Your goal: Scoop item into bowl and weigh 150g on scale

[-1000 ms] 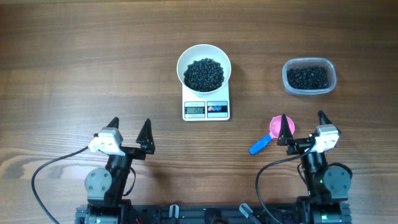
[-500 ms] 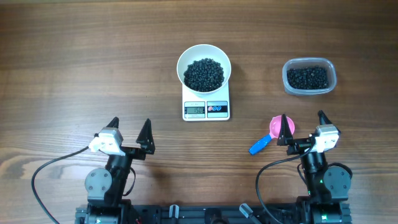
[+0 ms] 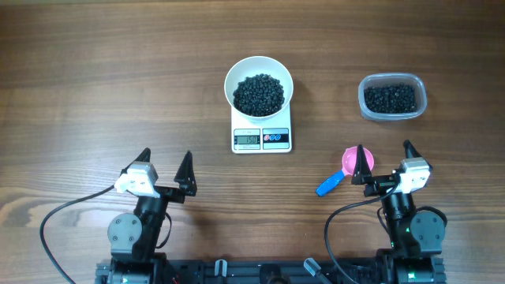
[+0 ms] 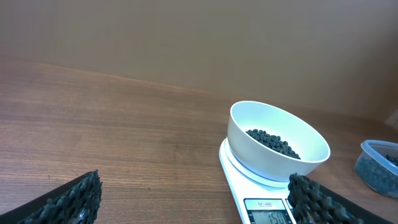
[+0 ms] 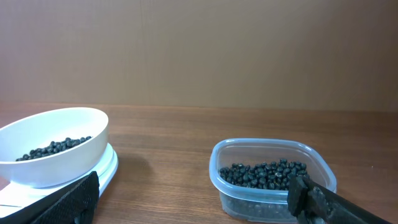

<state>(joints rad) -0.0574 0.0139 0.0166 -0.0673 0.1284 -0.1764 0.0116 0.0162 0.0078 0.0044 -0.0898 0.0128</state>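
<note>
1. The right claw (image 3: 384, 150) stands wide and released, holding nothing. The left claw (image 3: 166, 158) gapes empty too. Both sit well above the near edge of the table (image 3: 95, 79), close to their bases.
2. Below the right claw's left finger lies the scoop (image 3: 338, 173), with a pink cup and blue handle, flat on the wood. The overhead view cannot tell whether finger and cup touch.
3. Ahead of the right claw, slightly to its right, is the tub (image 3: 392, 97), holding a layer of the same dark stock.
4. Ahead and right of the left claw, and ahead and left of the right one, the bowl (image 3: 259, 85) sits on the scale (image 3: 262, 136). A heap of beans (image 3: 259, 93) lies inside it.
5. The display seems to show the target weight, though its digits are small. On that reading, scooping and weighing look done, with little or nothing left.
6. Nothing stands between either claw and the scale. Only the scoop lies below the right claw.
</note>
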